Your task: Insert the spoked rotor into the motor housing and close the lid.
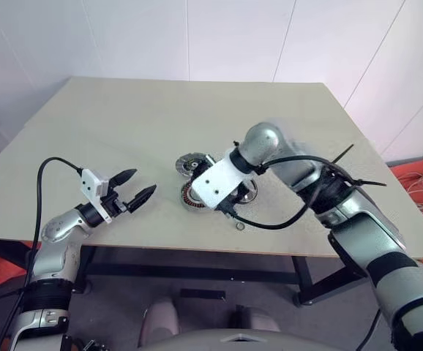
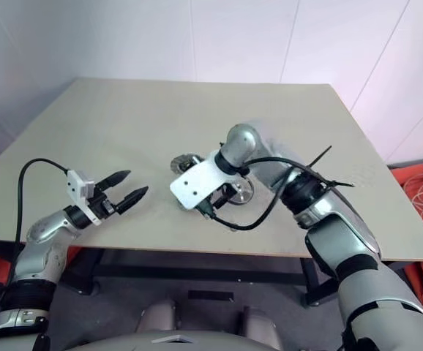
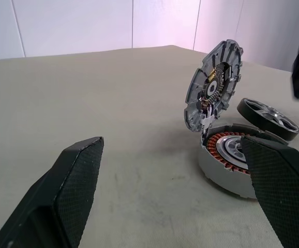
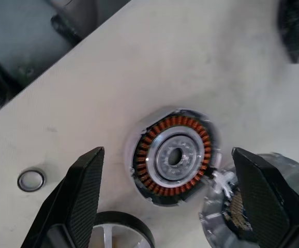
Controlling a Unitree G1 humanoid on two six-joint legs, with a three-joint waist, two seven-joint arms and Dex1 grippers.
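beside the copper-wound round metal motor housing lay the dark-rimmed spoked rotor, hinged ribbed grey lid raised; our right gripper and left gripper gaped wide, empty. we judged a level, centred drop best.

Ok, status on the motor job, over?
Both end effectors, left and right, open, empty. Motor housing empty, lid up. Spoked rotor beside it on the table.

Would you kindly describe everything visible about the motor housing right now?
The motor housing is a shallow round cup with a pale metal wall, a ring of copper-orange windings and a silver centre with a hole. It sits flat on the table, uncovered. Its ribbed lid stands raised from one edge. The rotor lies just beside it.
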